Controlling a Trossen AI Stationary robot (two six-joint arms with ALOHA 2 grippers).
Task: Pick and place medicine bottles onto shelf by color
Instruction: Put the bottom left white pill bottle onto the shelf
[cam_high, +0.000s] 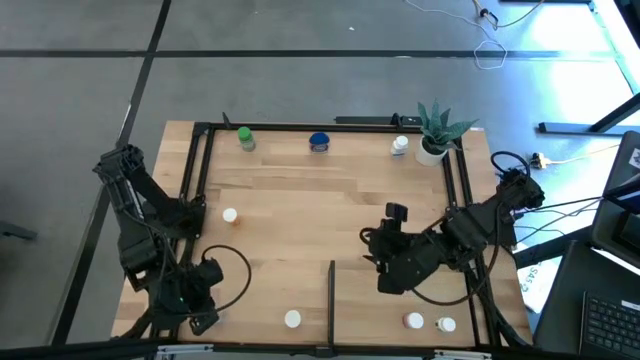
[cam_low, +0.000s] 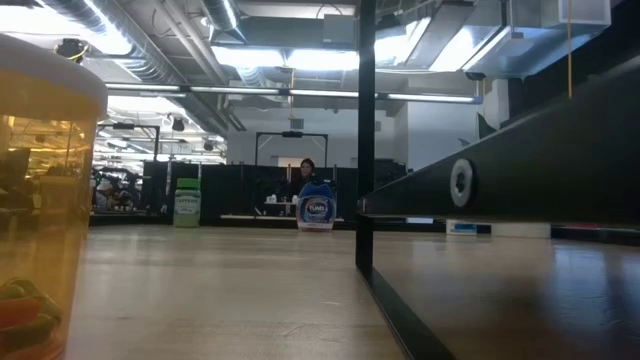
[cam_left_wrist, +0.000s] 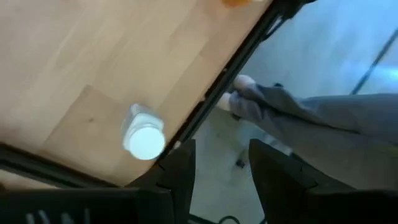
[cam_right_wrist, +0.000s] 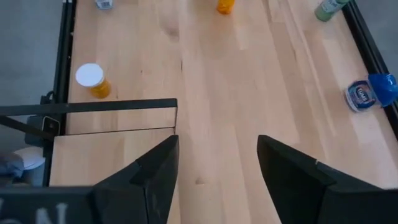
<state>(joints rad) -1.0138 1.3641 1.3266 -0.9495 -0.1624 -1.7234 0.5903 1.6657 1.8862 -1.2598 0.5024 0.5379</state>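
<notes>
A light wooden table (cam_high: 300, 200) with black frame rails (cam_high: 195, 180) is seen from above, with a short black divider bar (cam_high: 331, 290) standing at the middle of its near edge. Along the far edge three bottles are placed: a green bottle (cam_high: 245, 138) to the left, a wider blue bottle (cam_high: 319, 142) in the middle, and a white-capped bottle (cam_high: 400, 146) to the right, just beside a potted plant (cam_high: 436, 130) in the far right corner. A white-capped orange bottle (cam_high: 230, 215) is found on the left part of the table, well apart from the others. At the near edge, one white-capped bottle (cam_high: 292, 319) stands left of the divider bar, and two bottles (cam_high: 430, 322) stand side by side on the right of it.

The left gripper (cam_high: 205, 300) is held at the near left corner, over the table edge. In the left wrist view its fingers (cam_left_wrist: 180, 174) are parted with a gap between them, and nothing is held; a white-capped bottle (cam_left_wrist: 144, 134) is seen beside the black rail.

The right gripper (cam_high: 375, 255) is positioned over the right half of the table, just right of the divider bar. Its fingers (cam_right_wrist: 155, 171) are spread wide and are empty; only bare wood is seen between them.

In the low view, an orange bottle (cam_low: 35, 200) is seen very near on the left, and the blue bottle (cam_low: 316, 208) stands far across the table.
</notes>
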